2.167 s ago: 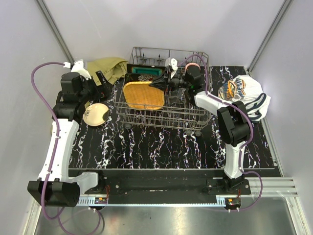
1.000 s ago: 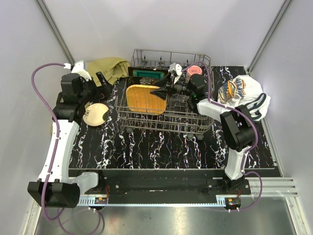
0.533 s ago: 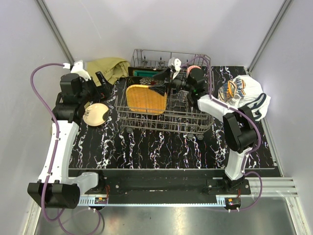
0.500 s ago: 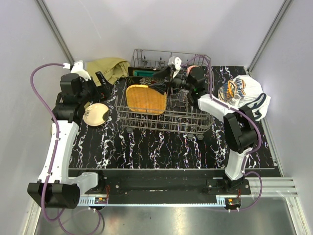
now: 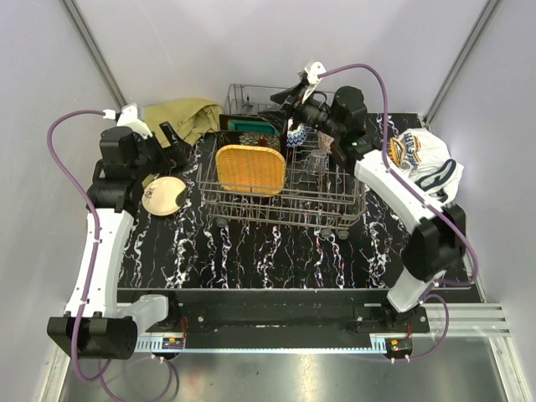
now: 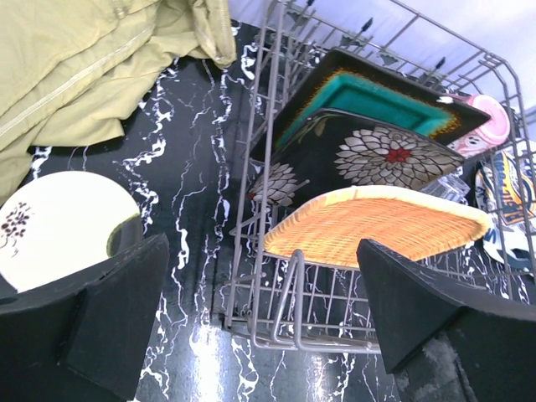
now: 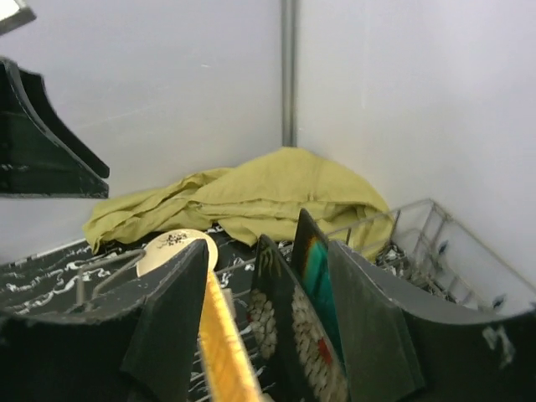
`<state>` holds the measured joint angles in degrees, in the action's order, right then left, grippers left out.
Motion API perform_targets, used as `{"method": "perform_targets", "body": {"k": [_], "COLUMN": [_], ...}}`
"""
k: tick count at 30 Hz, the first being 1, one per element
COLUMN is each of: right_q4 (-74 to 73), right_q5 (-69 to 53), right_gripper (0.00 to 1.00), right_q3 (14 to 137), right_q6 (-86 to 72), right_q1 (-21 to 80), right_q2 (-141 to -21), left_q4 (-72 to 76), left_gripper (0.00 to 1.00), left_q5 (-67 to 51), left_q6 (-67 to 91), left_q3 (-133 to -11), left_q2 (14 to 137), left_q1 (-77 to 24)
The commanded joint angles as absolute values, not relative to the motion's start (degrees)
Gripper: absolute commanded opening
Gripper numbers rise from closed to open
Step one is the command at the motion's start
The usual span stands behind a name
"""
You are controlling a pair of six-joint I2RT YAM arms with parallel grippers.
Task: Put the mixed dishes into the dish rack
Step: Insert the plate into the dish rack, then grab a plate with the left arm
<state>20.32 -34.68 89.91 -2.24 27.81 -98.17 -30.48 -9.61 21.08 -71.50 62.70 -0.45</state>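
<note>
Top view: the cream round plate (image 5: 164, 195) waits on the table (image 5: 276, 251) at the left by the wide, empty left gripper (image 6: 261, 251), and farther back the right gripper (image 5: 285, 99) has lifted off the dish rack (image 5: 285, 205), fingers apart and empty, so the orange woven tray (image 6: 368, 155) looks put away.

Both my tools stand spread, gripping nothing.
My left arm (image 5: 102, 243) rises from its base and bends at the elbow, left tool (image 5: 170, 136) tilted downward with its fingers (image 6: 109, 314) far apart. My right arm (image 5: 392, 178) stretches far and inward, right tool (image 5: 289, 105) held high, fingers (image 7: 163, 322) parted and empty.
</note>
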Motion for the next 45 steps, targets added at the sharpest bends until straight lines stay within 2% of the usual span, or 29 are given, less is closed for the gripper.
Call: {"method": "perform_targets", "body": {"k": [1,3,6,12,16,24,33,41,45], "right_q4": [3.53,0.37,0.26,-6.83,-13.52,-16.87,-20.65,-20.57,-20.57], "right_q5": [-18.30,-16.27,-12.92,-3.35,3.49,4.83,4.31,4.04,5.09], "right_gripper": [0.67,0.72,0.73,0.74,0.80,0.82,0.83,0.83,0.84], "right_q3": [89.57,87.12,80.37,70.41,67.42,60.39,61.96,61.26,61.17], "right_q6": [-0.79,-1.40,-6.14,-10.63,-17.89,-22.68,-20.13,-18.99,-18.11], "right_q1": [33.39,37.16,41.39,48.77,49.31,49.48,49.48,49.48,49.48], "right_q2": [-86.34,-83.51,-76.66,-64.70,-59.26,-49.59,-47.81,-47.90,-47.55], "left_q4": [-30.23,-31.11,-32.52,-26.12,-19.71,-13.63,-6.51,-5.81,-2.29], "left_gripper": [0.99,0.99,0.99,0.99,0.99,0.99,0.96,0.92,0.88], "left_q5": [-5.89,-3.70,-0.62,0.18,-1.85,3.51,11.68,16.52,15.91], "left_q6": [22.32,23.99,28.99,44.37,50.35,57.74,65.65,68.11,69.08], "left_q3": [-73.04,-73.04,-71.46,-57.94,-49.94,-40.37,-30.24,-29.62,-29.79], "left_q2": [61.61,62.14,62.67,60.29,61.87,61.17,59.33,63.45,67.40], "left_q1": [-0.09,-0.09,-0.09,2.90,4.22,5.10,5.36,5.45,5.45]}}
